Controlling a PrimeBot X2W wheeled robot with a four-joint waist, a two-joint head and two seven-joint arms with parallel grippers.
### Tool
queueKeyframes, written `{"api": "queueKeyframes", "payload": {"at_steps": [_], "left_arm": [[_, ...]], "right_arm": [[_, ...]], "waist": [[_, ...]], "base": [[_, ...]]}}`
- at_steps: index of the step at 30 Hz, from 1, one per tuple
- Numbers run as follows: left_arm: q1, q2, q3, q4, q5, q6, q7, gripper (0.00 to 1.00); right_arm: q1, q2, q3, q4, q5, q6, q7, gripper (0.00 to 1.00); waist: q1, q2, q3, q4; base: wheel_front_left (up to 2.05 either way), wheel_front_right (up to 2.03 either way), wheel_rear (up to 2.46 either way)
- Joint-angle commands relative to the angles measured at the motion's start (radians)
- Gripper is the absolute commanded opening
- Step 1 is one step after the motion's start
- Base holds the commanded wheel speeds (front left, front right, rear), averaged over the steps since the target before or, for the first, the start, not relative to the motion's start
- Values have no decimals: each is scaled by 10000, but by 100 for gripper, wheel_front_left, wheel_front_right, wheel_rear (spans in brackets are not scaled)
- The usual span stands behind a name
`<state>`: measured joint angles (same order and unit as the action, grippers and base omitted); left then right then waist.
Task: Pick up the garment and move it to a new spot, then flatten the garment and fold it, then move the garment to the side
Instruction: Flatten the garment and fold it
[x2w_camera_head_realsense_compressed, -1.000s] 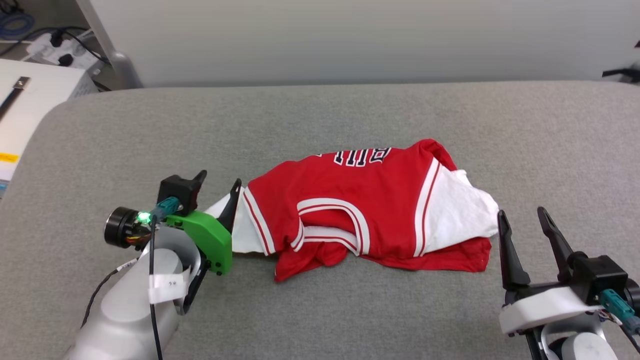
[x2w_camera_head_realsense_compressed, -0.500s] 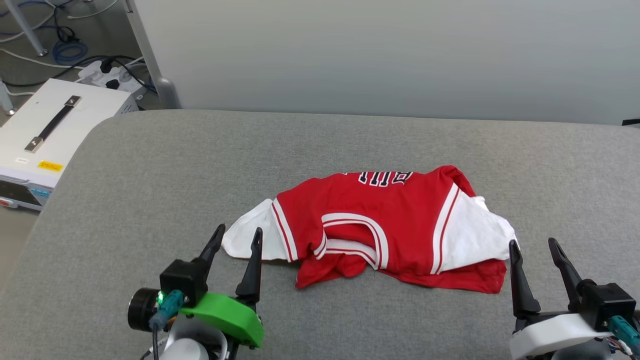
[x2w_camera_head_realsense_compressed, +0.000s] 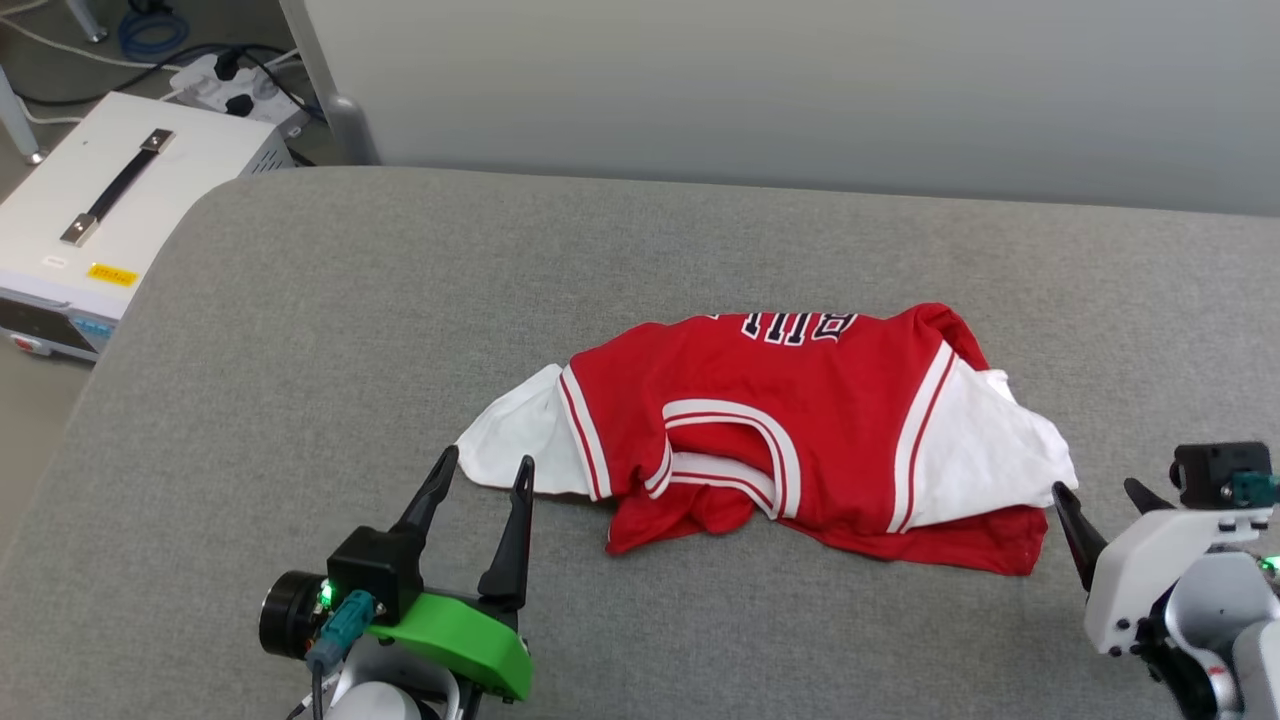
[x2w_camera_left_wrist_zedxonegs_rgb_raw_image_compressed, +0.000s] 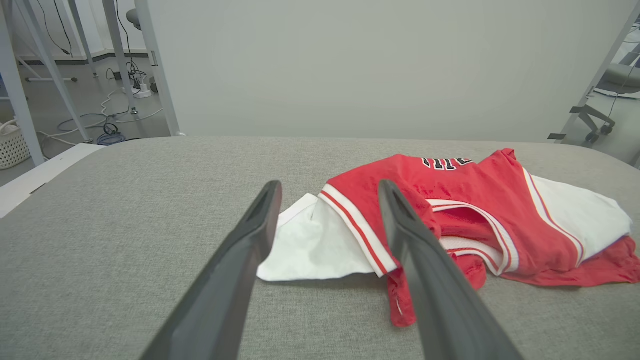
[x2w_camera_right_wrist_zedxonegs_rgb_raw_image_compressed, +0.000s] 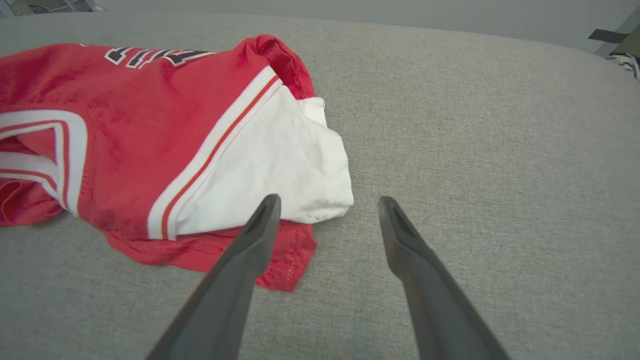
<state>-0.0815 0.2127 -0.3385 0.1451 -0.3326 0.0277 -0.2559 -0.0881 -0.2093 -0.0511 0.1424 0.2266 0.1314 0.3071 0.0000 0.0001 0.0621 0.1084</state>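
Observation:
The garment (x2w_camera_head_realsense_compressed: 800, 420), a red jersey T-shirt with white sleeves and striped trim, lies crumpled on the grey padded table (x2w_camera_head_realsense_compressed: 300, 330); part of its black lettering shows at the far edge. My left gripper (x2w_camera_head_realsense_compressed: 482, 470) stands open just in front of the white left sleeve (x2w_camera_head_realsense_compressed: 515, 450), apart from it. In the left wrist view the garment (x2w_camera_left_wrist_zedxonegs_rgb_raw_image_compressed: 465, 210) lies beyond my left gripper (x2w_camera_left_wrist_zedxonegs_rgb_raw_image_compressed: 329, 186). My right gripper (x2w_camera_head_realsense_compressed: 1100, 495) is open at the garment's right end, beside the white right sleeve (x2w_camera_right_wrist_zedxonegs_rgb_raw_image_compressed: 280, 165); in the right wrist view my right gripper (x2w_camera_right_wrist_zedxonegs_rgb_raw_image_compressed: 327, 200) is empty.
A white equipment case (x2w_camera_head_realsense_compressed: 100, 230) with a black handle stands on the floor off the table's left edge, with cables and a power strip (x2w_camera_head_realsense_compressed: 225, 80) behind it. A pale wall panel (x2w_camera_head_realsense_compressed: 800, 90) rises behind the table. Bare grey surface surrounds the garment.
The head camera has shifted. My left gripper has drawn back off the white left sleeve and now points forward in front of it. My right gripper has tilted towards the garment's right end.

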Motion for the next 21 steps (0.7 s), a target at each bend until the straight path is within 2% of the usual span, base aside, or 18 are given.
{"api": "queueKeyframes", "payload": {"at_steps": [1,4,5,6,9,18,19,20,21], "left_arm": [[-196,-98,43,61,138,-92,-58,100],[-316,-230,90,183,254,-215,-58,100],[-406,-333,220,279,356,-307,-58,100],[-421,-351,252,309,392,-331,-58,100],[-485,-415,354,373,507,-407,-58,100],[-754,-619,680,443,774,-629,-59,100],[-776,-645,705,460,796,-646,-59,100],[-793,-679,735,486,823,-666,-59,100],[-802,-704,761,506,844,-682,-59,100]], "right_arm": [[-367,-242,-26,134,228,-7,591,100],[-858,-630,-170,460,579,-7,1959,100],[-1260,-756,-358,724,834,-7,2884,100],[-1348,-786,-348,772,832,-7,3049,100],[-1619,-845,-274,916,946,-7,3310,100],[-2080,-1029,35,1371,844,-7,3167,100],[-2106,-1025,49,1425,840,-7,3151,49],[-2130,-1031,76,1482,833,-7,3128,21],[-2139,-1035,97,1518,830,-7,3098,0]], "waist": [[0,-1,353,166],[0,-1,550,336],[0,-1,727,494],[0,-1,765,527],[0,-1,951,642],[0,-1,1490,808],[0,-1,1517,813],[0,-1,1541,818],[0,-1,1554,817]], "base": [[0,0,0],[0,0,0],[0,0,0],[0,0,0],[0,0,0],[0,0,0],[0,0,0],[0,0,0],[0,0,0]]}}
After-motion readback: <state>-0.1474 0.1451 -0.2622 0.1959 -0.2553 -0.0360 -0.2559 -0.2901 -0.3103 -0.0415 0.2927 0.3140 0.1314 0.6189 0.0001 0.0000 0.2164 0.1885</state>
